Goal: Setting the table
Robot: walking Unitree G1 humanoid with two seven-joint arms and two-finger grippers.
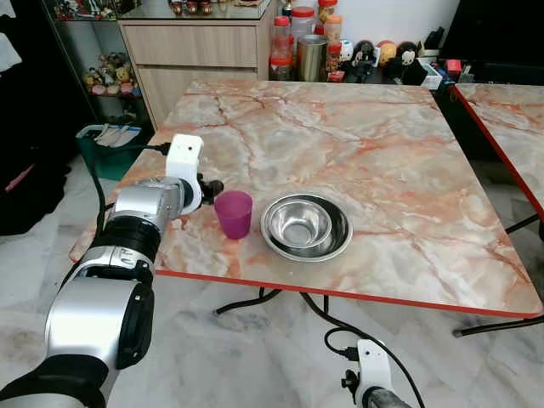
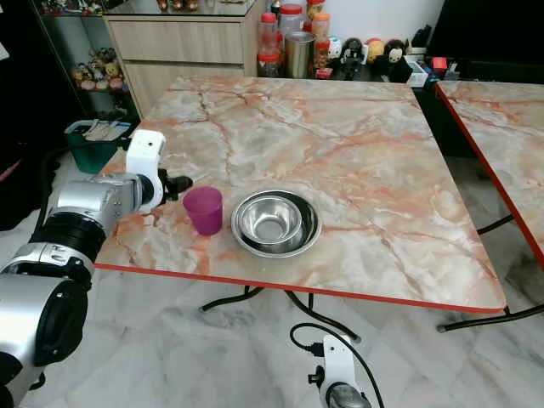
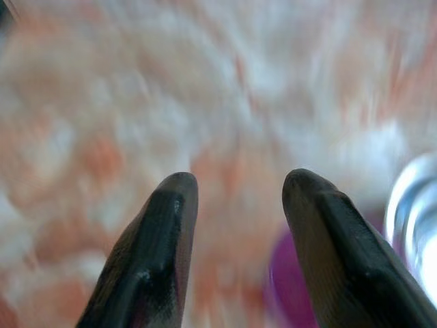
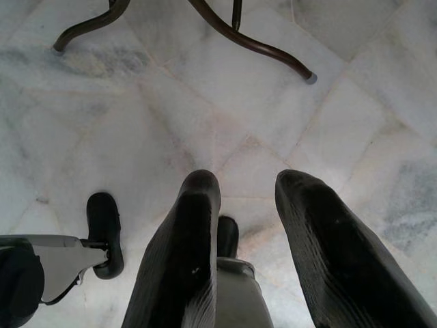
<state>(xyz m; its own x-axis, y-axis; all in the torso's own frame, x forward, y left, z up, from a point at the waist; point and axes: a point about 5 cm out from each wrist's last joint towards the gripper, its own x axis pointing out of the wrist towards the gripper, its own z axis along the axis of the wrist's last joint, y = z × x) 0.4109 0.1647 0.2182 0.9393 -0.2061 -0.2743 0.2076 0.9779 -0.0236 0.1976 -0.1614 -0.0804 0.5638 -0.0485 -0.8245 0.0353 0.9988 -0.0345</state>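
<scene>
The left claw [image 1: 212, 187] reaches over the near left part of the marble surface [image 1: 357, 144], its black fingers [image 3: 164, 232] spread with nothing between them, just beside the purple cup [image 1: 234, 213]. The cup stands upright near the front edge, close to a steel bowl [image 1: 306, 226] that seems to hold a second bowl nested inside it. The right claw [image 4: 239, 225] hangs idle below the surface edge, fingers apart, pointing at the marble floor [image 4: 355, 82]. The main risk here is a knock: the fingertips sit so near the cup's wall that a sideways drift of the arm would likely tip the light cup or shove it against the bowl, and a push toward the robot could send it off the red-trimmed edge. The left wrist view is badly blurred, so the gap between fingers and cup cannot be judged there. From the head views the fingertips are partly masked by the wrist housing, and whether they touch the cup cannot be told.
</scene>
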